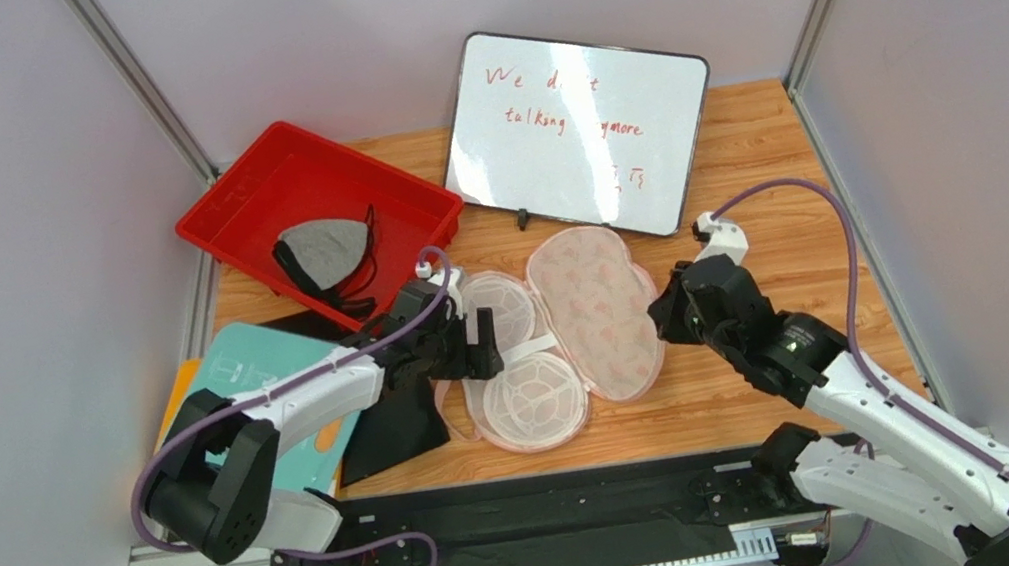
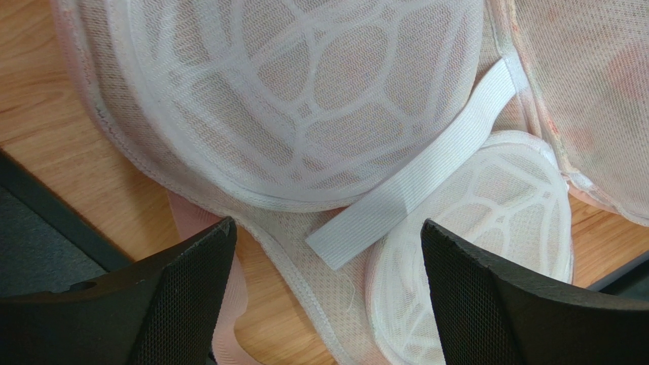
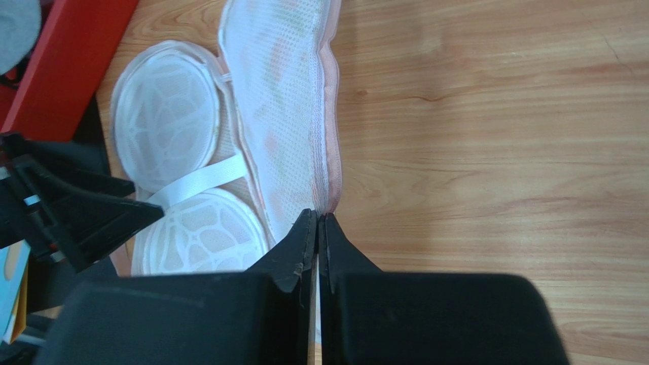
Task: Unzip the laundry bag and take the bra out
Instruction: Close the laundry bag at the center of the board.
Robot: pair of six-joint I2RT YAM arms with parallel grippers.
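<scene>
under left gripper — laundry bag part-hidden

Cream pink-printed laundry bag, red tray

Laundry bag lies spread open; grey bra in red tray.

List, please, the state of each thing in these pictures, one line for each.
laundry bag: unzipped, lying spread open in two halves.
bra: out of the bag, lying in the red tray.
red tray: holds only the bra.
left hand: open, over the open bag, holding nothing.
right hand: shut, its tips at the bag's pink edge; whether it pinches the edge is unclear.
whiteboard: written on in red.
</scene>
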